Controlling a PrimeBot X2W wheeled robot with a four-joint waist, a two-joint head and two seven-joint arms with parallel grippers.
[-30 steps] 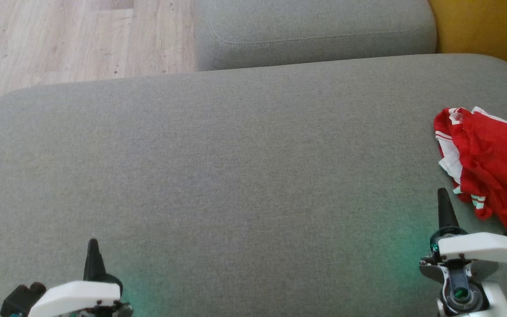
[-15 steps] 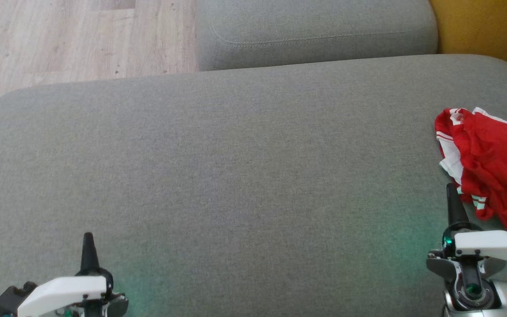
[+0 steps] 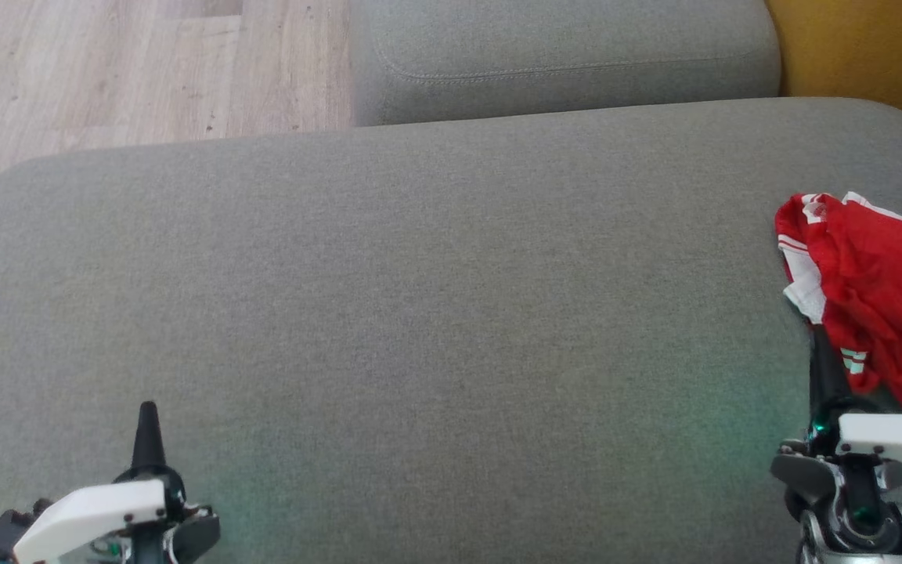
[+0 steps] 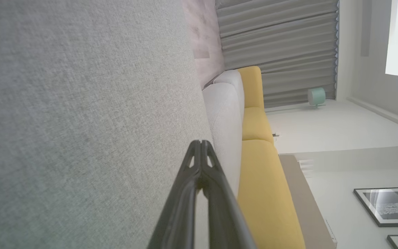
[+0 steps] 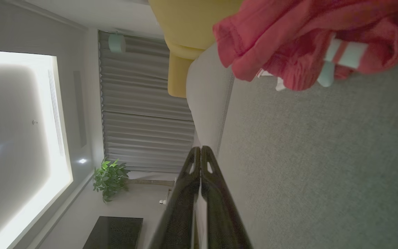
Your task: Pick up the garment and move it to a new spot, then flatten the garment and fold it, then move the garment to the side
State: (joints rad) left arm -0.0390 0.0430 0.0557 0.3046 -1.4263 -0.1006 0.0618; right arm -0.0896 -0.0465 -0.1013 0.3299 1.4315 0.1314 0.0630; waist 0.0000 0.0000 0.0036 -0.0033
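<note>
The right jaws have advanced beside the red garment (image 3: 889, 298); they and the left jaws are pressed together, empty.

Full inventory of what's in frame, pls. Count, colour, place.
garment: one, red with white trim, crumpled at big cushion's right edge
big cushion: one, grey, under both claws
back cushion: one, grey, beyond the big cushion
floor: one, pale wood, far left
yellow sofa: one, yellow, beside the grey cushions
curtain: one, grey, pleated, far wall
plant: one, green, by the curtain
framed pictures: two, dark frames, white wall
left claw: one, dark, shut, lower left over bare cushion
right claw: one, dark, shut, empty, tip beside the garment
</note>
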